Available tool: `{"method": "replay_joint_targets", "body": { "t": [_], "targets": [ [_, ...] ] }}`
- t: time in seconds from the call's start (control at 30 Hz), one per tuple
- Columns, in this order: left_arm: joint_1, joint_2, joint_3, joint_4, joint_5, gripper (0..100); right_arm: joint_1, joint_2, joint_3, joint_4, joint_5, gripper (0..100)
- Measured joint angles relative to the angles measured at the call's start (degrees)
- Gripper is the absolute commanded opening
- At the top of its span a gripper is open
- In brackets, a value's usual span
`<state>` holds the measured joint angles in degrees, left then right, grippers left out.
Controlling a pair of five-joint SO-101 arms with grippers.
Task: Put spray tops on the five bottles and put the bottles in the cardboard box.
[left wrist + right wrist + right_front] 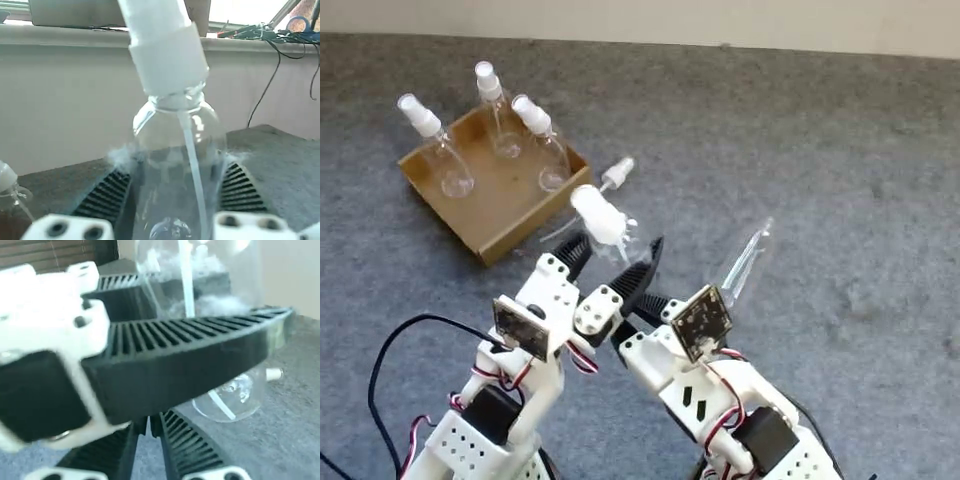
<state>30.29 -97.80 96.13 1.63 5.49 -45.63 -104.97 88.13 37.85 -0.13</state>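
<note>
Gripping a clear bottle (616, 232) already fitted with a white spray top (595, 208), the left gripper (613, 252) holds it up just beside the near corner of the cardboard box (438, 205), as seen from the high camera. Three capped bottles (505, 120) stand upright inside the box, which sits on grey carpet (820, 150). A loose spray top (618, 173) lies on the carpet just beside the box's right-hand edge. An uncapped bottle (745, 262) lies on its side farther right, apart from the box. The right arm (720, 380) is drawn in close against the left one, its wrist beside the held bottle.

From the left wrist camera, the left gripper (175, 170) has its two ribbed black fingers (107, 192) pressed against either side of the clear bottle (165, 145), jaws closed on its rounded body. The spray top (167, 55) sits on the bottle's neck, tilted a little against the bottle's axis, and its thin dip tube (192, 165) runs down inside the bottle. One of the capped bottles (6, 182) shows at the edge of this view.

From the right wrist camera, the right gripper (149, 427) has its two ribbed fingers brought together at the tips with nothing between them. It points in under a finger of the left gripper (190, 355), which crosses right in front of it. Beyond that finger, the clear bottle's round base (235, 390) hangs above the carpet.
</note>
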Motion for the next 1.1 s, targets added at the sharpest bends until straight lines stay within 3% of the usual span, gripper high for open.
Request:
{"method": "replay_joint_targets", "body": {
  "t": [0.43, 0.9, 1.1],
  "targets": [
    [2.99, -0.09, 0.00, -0.09, -0.09, 2, 8.62, 0.00, 0.09, 0.09, 0.00, 1.3],
    [2.99, -0.09, 0.00, -0.26, -0.09, 2, 9.85, 0.00, 0.09, 0.18, 0.00, 1.3],
    [-1.93, 0.00, 0.00, 0.00, 0.00, 2, 11.16, 0.00, 0.09, 0.62, 0.00, 1.3]
  ]
}}
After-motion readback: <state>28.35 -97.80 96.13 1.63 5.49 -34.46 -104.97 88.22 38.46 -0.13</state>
